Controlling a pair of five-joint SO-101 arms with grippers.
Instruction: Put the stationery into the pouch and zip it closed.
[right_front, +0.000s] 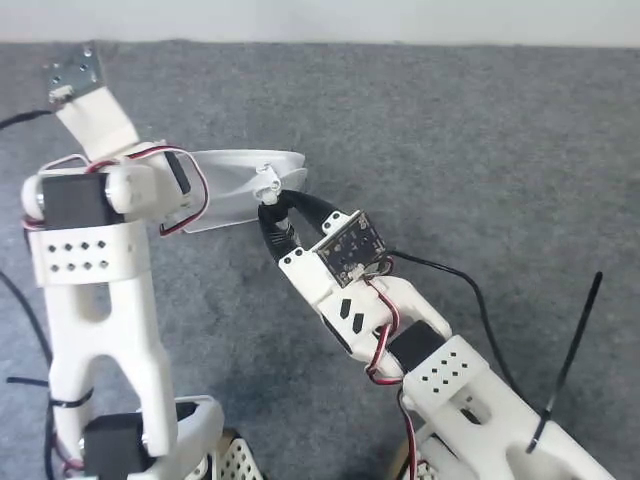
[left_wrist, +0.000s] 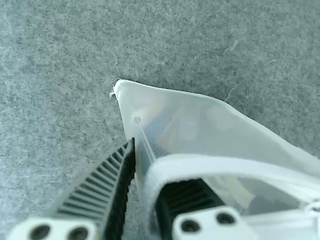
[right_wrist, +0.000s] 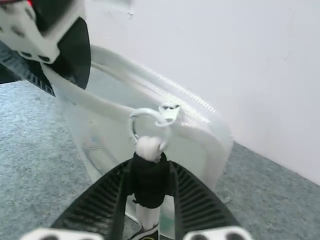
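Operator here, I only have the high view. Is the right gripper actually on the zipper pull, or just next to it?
Observer: On it. In the right wrist view the right gripper is shut on the pull tab, which hangs from a ring on the slider.
Operator: And the left gripper, what part of the pouch is it holding?
Observer: The left gripper clamps the pouch at its rim near a corner, with one finger outside the wall and the other behind the translucent wall.
Operator: Anything inside?
Observer: Faint shapes show through the wall, but I cannot tell what they are.
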